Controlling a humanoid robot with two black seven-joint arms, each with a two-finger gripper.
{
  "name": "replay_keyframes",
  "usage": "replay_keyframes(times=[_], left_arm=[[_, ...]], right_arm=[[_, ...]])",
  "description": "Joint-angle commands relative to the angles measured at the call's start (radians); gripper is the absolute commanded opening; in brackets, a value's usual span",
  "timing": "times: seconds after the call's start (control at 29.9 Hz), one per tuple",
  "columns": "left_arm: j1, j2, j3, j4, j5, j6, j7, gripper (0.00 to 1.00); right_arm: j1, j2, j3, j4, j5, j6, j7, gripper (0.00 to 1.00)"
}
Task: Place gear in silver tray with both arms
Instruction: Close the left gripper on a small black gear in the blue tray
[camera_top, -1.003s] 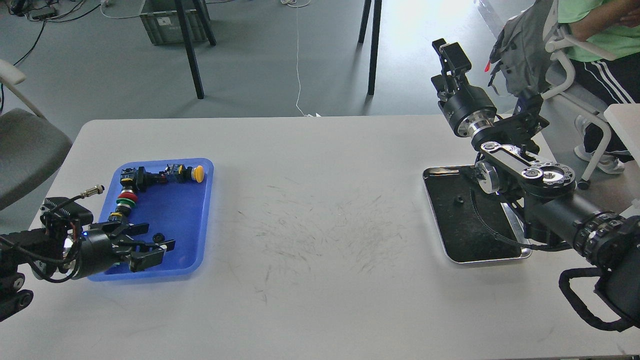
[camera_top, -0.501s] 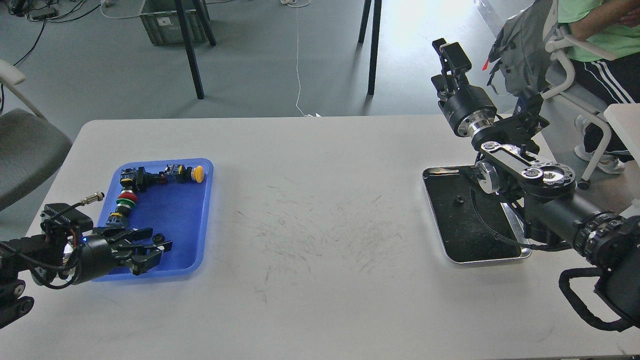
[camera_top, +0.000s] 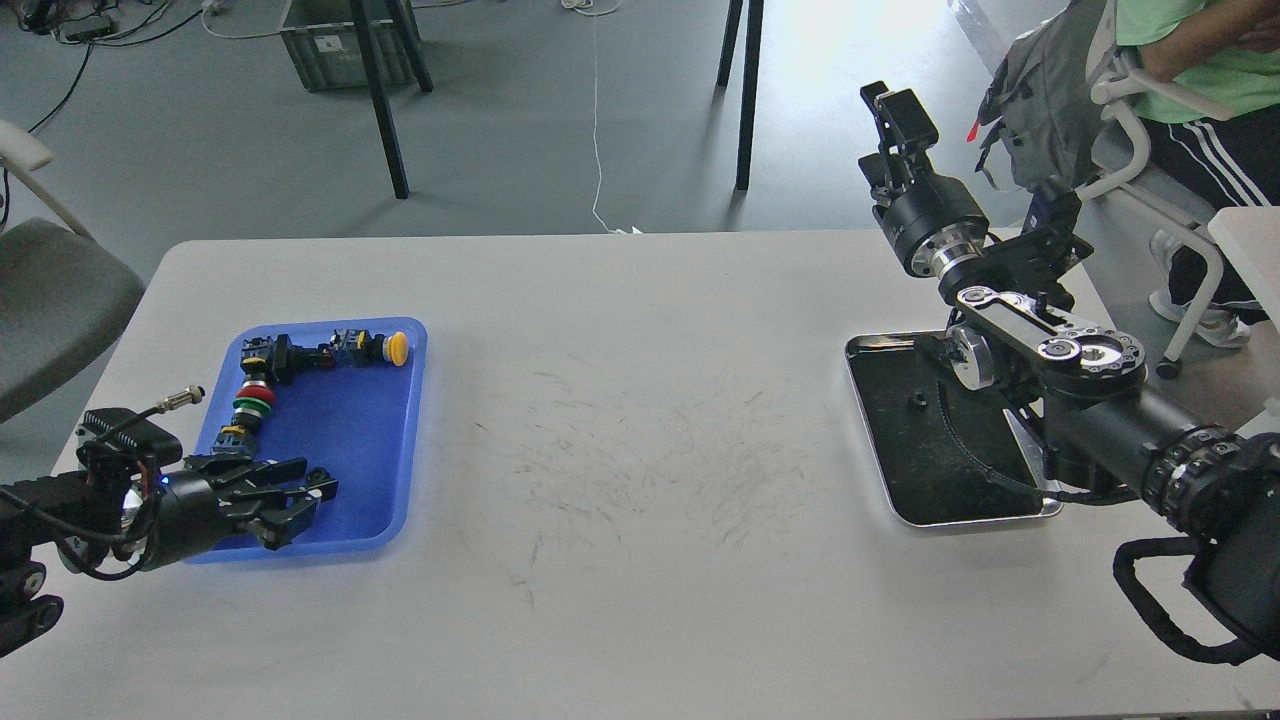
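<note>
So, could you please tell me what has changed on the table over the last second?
The left gripper narrowed its fingers around the small black gear in the blue tray; a firm grip is unclear. The right gripper barely shifted. The silver tray and push buttons stayed put.

Shiny metal silver tray, glossy blue plastic tray, matt scuffed white bench.

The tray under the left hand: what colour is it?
Blue, a plain solid blue tray; seen clearly in the head view.
</note>
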Motion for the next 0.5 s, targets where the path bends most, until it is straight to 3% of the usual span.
replay_keyframes(times=[0.0, 0.2, 0.47], left_arm=[[-0.001, 0.000, 0.001, 0.007, 0.000, 0.000, 0.000, 0.38], [0.000, -0.002, 0.000, 0.005, 0.002, 0.000, 0.000, 0.27], [0.002, -0.002, -0.002, -0.003, 0.018, 0.000, 0.000, 0.22]], right_arm=[[0.000, 0.000, -0.001, -0.001, 0.000, 0.000, 0.000, 0.94], [0.000, 0.000, -0.002, -0.001, 0.000, 0.000, 0.000, 0.94], [-0.002, 0.000, -0.008, -0.003, 0.000, 0.000, 0.000, 0.94]])
